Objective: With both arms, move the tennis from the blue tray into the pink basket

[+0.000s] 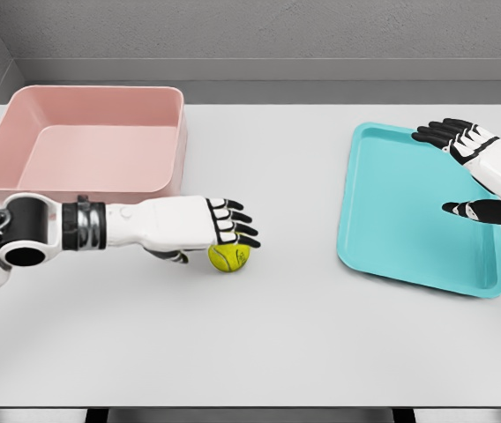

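**A:** From the head camera, where is the ball?

**B:** The yellow-green tennis ball (228, 257) lies on the white table (259, 344), left of the middle and just in front of the pink basket (92, 141). It is not in the blue tray (392, 220) and not in the basket.

**A:** Which hand is at it?

**B:** The left hand (220, 231). Its arm comes in from the lower left and stretches across the table, past the basket's front wall. The black-tipped fingers (237, 227) reach out over the far edge of the ball, and the thumb shows low behind it. The ball is not yet gripped, since it rests on the table and the fingers are still stretched out.

**A:** And the right hand?

**B:** The right hand (467, 167) hangs over the tray's far right side, its arm entering from the right edge. Its fingers are spread and loose, the thumb pointing left across the tray, and it holds nothing.

**A:** How do the tray and basket lie?

**B:** The tray sits on the right of the table, slightly turned. The basket stands at the far left, well apart from the tray, with the ball between them but much nearer the basket.
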